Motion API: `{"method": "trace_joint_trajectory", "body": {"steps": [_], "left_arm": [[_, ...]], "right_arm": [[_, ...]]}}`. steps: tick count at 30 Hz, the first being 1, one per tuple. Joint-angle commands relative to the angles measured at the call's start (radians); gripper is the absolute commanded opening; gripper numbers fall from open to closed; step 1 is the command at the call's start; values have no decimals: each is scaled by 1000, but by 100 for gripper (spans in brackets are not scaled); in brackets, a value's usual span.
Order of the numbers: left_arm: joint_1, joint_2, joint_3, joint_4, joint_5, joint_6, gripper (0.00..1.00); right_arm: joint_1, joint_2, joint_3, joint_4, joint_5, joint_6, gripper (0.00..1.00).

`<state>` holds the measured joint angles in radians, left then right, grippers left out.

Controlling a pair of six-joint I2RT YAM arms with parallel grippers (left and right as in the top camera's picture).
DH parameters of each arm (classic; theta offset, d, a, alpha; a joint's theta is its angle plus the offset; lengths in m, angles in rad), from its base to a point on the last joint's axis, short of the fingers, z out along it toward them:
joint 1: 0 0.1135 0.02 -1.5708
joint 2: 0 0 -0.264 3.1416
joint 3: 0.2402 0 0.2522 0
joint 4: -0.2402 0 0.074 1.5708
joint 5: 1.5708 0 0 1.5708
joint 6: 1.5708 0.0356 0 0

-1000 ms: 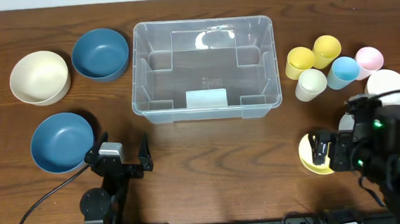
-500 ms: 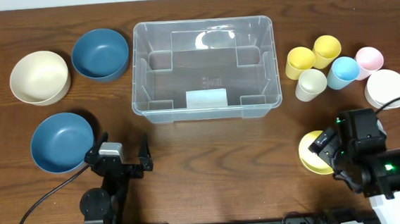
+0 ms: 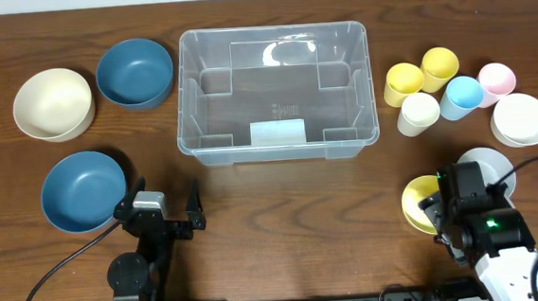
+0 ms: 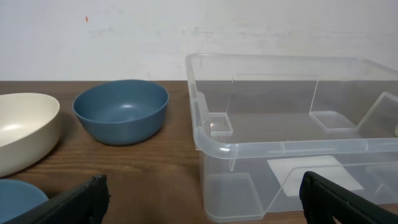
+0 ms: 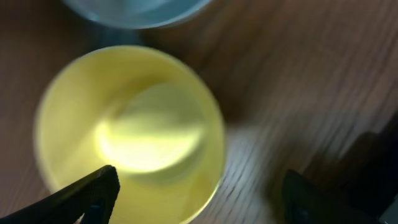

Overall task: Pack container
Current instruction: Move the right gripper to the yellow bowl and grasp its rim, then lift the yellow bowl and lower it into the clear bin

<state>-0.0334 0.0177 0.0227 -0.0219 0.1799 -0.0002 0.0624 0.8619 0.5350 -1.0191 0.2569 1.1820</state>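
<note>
The clear container stands at the middle back of the table with nothing but a white label inside; it fills the right of the left wrist view. My left gripper is open and empty in front of its left corner. My right gripper is open low over a yellow bowl at the front right. In the right wrist view one finger is above the yellow bowl and the other is outside its rim, on the wood.
Two blue bowls and a cream bowl lie left of the container. At the right stand several small cups, among them a yellow cup and a blue cup, with a white bowl and a grey bowl.
My right arm has swung from the right toward the front edge, uncovering the grey bowl; its gripper stays at the yellow bowl. The left arm has not moved.
</note>
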Motion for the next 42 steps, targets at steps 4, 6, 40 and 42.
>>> {"method": "trace_joint_trajectory", "body": {"steps": [4,6,40,42], "left_arm": [[5,2,-19,-33,11,5,98],[5,2,-19,-33,11,6,98],[5,2,-19,-33,11,5,98],[5,2,-19,-33,11,5,98]], "right_arm": [[-68,21,-92,79,31,32,77],[-77,33,-122,126,26,32,74],[-76,104,-133,269,-231,-306,1],[-76,103,-92,238,-248,-335,1]]}}
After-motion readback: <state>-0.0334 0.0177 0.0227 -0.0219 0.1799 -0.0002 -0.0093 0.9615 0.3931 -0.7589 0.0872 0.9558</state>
